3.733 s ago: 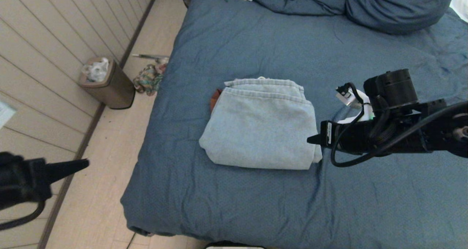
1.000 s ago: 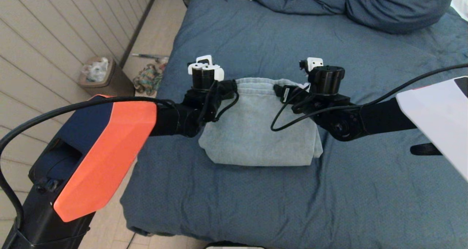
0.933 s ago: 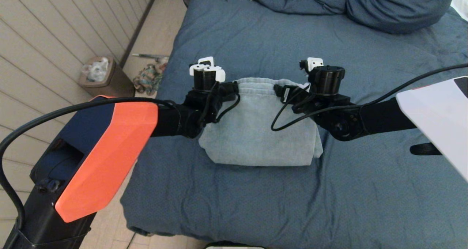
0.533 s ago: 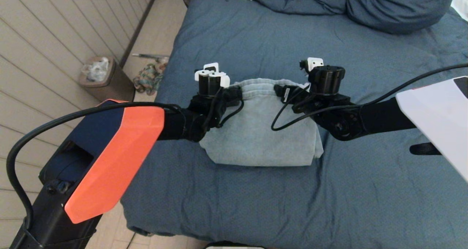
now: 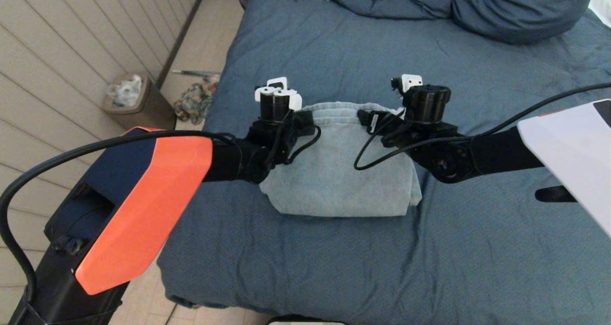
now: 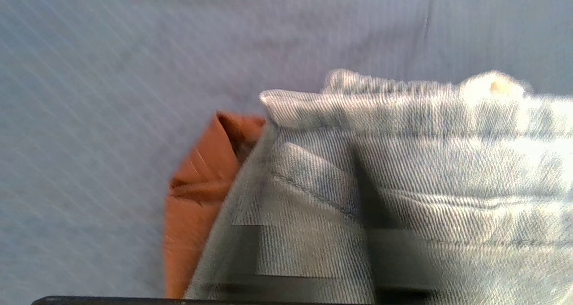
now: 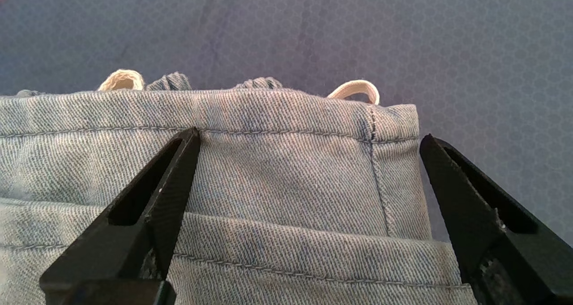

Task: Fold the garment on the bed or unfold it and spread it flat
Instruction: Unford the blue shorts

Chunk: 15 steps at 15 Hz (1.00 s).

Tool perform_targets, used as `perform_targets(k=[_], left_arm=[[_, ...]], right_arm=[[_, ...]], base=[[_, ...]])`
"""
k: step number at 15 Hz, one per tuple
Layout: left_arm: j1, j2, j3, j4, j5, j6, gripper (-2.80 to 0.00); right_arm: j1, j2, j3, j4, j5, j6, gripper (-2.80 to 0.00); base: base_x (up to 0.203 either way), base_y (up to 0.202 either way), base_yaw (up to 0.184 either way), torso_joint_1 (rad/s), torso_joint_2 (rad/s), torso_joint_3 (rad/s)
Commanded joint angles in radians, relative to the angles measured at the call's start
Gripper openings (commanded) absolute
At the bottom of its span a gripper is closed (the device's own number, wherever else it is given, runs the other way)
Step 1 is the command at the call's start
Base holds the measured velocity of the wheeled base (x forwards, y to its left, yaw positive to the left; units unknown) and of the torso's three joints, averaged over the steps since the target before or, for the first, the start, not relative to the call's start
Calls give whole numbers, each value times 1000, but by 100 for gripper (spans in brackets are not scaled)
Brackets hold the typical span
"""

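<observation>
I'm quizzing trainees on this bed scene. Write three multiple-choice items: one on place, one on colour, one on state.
1. Where does the folded denim garment lie?
A. on the floor
B. on the bed
C. in the bin

2. What colour is the patch peeking out beside the denim's corner?
A. orange-brown
B. green
C. white

3. How does the right gripper stand?
A. shut on the denim
B. out of view
C. open over the garment's top edge

Answers: 1 B, since the blue cover surrounds it; 2 A, as the left wrist view shows; 3 C, since its two fingers stand far apart in the right wrist view.
</observation>
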Motion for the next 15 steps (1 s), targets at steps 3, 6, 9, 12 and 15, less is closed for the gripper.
perform_targets(k=[3,6,9,12,15], left_arm=[[-3,-39,8,-5,8,-10,-280],[-10,-61,38,-7,9,-14,-280],[-14,-40,43,2,9,-11,-280],[-14,-36,38,28,16,-7,-280],[-14,-26,16,29,43,-2,0]], right_arm=[[1,-14,10,-5,-2,1,0],[0,-25,14,-3,-1,1,0],[1,-23,15,6,-2,1,0],[1,-28,11,45,-2,1,0],[1,-28,14,44,0,1,0]], base=[[0,0,0,0,0,0],[0,0,0,0,0,0],[0,0,0,0,0,0],[0,0,0,0,0,0],[0,0,0,0,0,0]])
